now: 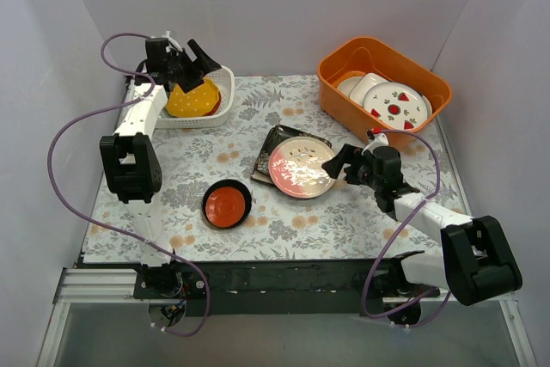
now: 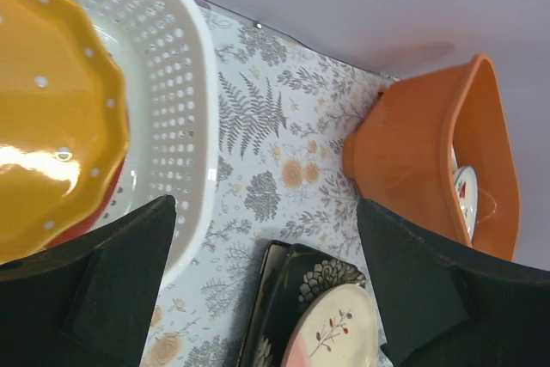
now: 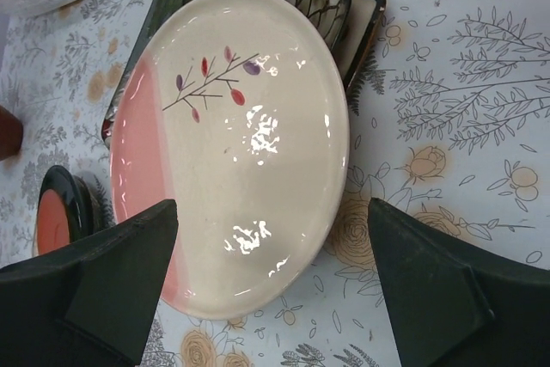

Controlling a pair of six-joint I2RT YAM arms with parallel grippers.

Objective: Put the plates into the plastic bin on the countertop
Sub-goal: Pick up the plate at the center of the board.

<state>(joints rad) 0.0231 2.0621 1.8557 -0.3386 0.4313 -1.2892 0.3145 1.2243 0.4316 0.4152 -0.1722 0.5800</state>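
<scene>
The white perforated bin (image 1: 222, 85) stands at the back left and holds the yellow dotted scalloped plate (image 1: 191, 99) over a red one (image 2: 101, 204). My left gripper (image 1: 191, 62) hovers over the bin, open and empty. A pink-and-cream round plate (image 1: 301, 166) lies on a dark floral square plate (image 1: 277, 141) mid-table. My right gripper (image 1: 337, 163) is open at the round plate's right rim; in the right wrist view the plate (image 3: 241, 152) lies between the jaws. A small red dish in a dark rim (image 1: 227, 204) sits at the front.
An orange tub (image 1: 384, 79) at the back right holds white strawberry plates (image 1: 396, 105). The fern-printed countertop (image 1: 284, 225) ends at white walls on three sides. The left arm's purple cable (image 1: 64, 135) loops along the left edge.
</scene>
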